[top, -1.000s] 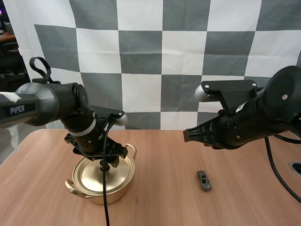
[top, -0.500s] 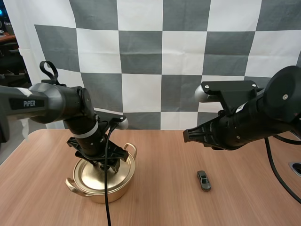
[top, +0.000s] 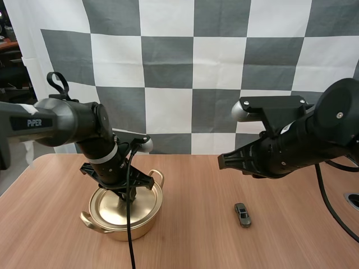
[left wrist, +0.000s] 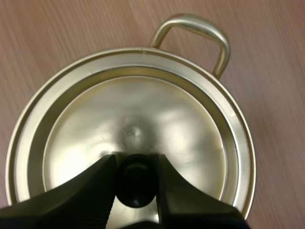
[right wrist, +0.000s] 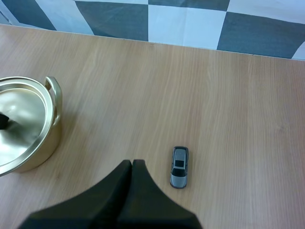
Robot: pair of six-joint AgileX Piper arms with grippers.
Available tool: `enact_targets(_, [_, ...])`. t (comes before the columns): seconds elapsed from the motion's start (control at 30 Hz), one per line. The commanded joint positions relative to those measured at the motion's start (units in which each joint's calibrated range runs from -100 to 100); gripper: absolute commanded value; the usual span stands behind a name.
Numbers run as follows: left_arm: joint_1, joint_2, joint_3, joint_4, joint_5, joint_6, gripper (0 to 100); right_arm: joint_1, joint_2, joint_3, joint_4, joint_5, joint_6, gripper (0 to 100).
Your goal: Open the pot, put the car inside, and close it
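The bench [top: 190, 241] has a warm brown wood-grain top and carries two things. A gold-coloured pot [top: 115, 231] stands upright on it, with its lid [top: 109, 208] seated in the rim and a loop handle at each side. A small grey toy car [top: 243, 214] rests on its wheels well apart from the pot, to the pot's right in the high view, with bare wood between them.

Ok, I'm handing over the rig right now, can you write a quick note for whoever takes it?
The left gripper is shut on the knob of the lid, which sits on the pot.
The right gripper is shut on nothing, above the table near the car.
The car lies on the table, apart from the pot.
Done: knob gripped.
Left: lift the lid, put the car in, close the pot.
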Motion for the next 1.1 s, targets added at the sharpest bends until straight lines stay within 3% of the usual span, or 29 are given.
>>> enact_targets(0.0, [-0.02, 0.09, 0.04, 0.11, 0.37, -0.33, 0, -0.01, -0.05, 0.04, 0.02, -0.08, 0.00, 0])
enact_targets(0.4, [-0.02, -5.07, -1.73, 0.11, 0.03, -0.23, 0, -0.01, -0.05, 0.04, 0.02, -0.08, 0.00, 0])
enact_targets(0.73, [-0.02, -16.54, -18.10, -1.42, 22.72, -0.23, 0, -0.01, -0.05, 0.04, -0.37, -2.11, 0.00, 0])
enact_targets(0.9, [-0.02, -24.98, -28.83, -4.17, 23.60, -0.23, 0, -0.01, -0.05, 0.04, -6.47, -5.45, 0.00, 0])
enact_targets(1.07, [-0.02, -33.95, -36.75, -6.36, 23.60, -0.65, 0, -0.01, 1.23, 0.04, -12.95, -10.77, 4.13, 0])
